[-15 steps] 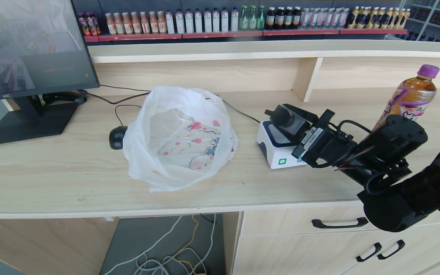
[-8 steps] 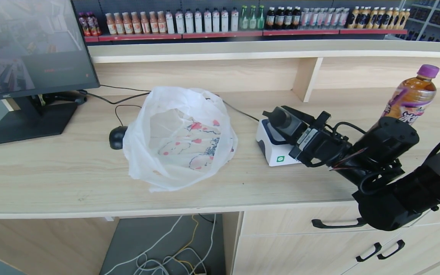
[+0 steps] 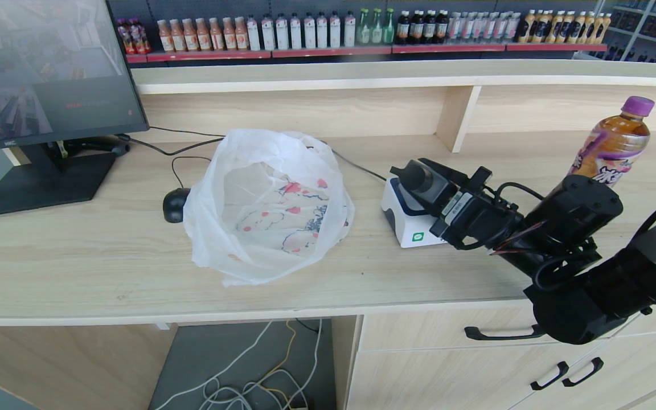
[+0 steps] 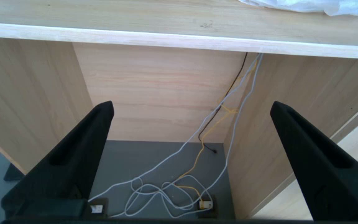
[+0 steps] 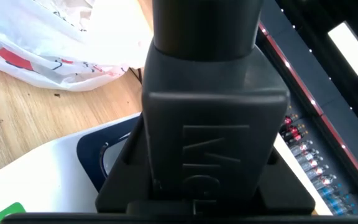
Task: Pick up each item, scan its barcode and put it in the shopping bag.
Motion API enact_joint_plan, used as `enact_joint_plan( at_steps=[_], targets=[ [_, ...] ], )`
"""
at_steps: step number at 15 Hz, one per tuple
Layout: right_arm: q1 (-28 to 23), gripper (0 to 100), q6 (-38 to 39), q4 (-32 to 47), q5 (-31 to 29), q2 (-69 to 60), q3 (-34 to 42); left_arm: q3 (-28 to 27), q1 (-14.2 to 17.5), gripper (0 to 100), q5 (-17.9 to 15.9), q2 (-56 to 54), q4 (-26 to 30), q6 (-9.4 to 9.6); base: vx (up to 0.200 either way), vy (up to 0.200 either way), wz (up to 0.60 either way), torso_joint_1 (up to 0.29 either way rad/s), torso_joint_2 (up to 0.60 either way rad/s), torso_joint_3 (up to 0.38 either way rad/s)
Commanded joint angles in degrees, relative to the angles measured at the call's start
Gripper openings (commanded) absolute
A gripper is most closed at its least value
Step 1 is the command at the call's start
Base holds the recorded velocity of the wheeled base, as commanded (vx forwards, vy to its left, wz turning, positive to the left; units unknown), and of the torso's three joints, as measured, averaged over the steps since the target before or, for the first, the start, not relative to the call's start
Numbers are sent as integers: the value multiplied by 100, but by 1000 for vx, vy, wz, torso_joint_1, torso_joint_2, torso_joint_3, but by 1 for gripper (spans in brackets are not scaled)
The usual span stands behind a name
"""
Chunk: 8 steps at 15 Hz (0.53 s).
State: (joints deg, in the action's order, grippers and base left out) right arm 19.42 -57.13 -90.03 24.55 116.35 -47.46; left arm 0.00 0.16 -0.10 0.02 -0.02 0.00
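since the right gripper (image 3: 445,196) sits closed around the handle of the black, blocky plastic handheld scanner (image 3: 419,173), you are at the scanner-grabbing step, and no item is in hand yet. the scanner hangs right over its white, glossy plastic cradle with a navy panel (image 3: 405,225), and from the right wrist view you cannot tell whether the two touch. the left gripper (image 4: 191,124) hangs low in front of the pale wood-grain counter (image 3: 77,256), its jaws spread wide with nothing between them. the task's item, a clear plastic bottle of amber drink with a purple screw cap (image 3: 613,142), stands upright on the counter behind the right arm, well apart from the thin, crinkled white plastic shopping bag with red and blue print (image 3: 259,228), which sits slumped with its mouth open near the counter's middle. next, i judge, you need the scanner lifted free and its window aimed at the bottle's label. the bottle's smooth round wall will likely want a firm, centred grip, and the limp bag may sag shut when something drops in.
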Motion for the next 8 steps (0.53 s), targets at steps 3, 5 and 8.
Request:
enact_joint_plan(
  at_steps=[3, 5, 8],
  targets=[
    [9, 0, 0, 3, 6, 20, 8, 0, 2, 100, 1, -2, 2, 0, 0, 0, 0, 0, 0, 0],
    [9, 0, 0, 3, 6, 20, 8, 0, 2, 100, 1, -2, -6, 0, 0, 0, 0, 0, 0, 0],
    [9, 0, 0, 3, 6, -7, 17, 0, 2, 100, 1, -2, 2, 0, 0, 0, 0, 0, 0, 0]
  ],
)
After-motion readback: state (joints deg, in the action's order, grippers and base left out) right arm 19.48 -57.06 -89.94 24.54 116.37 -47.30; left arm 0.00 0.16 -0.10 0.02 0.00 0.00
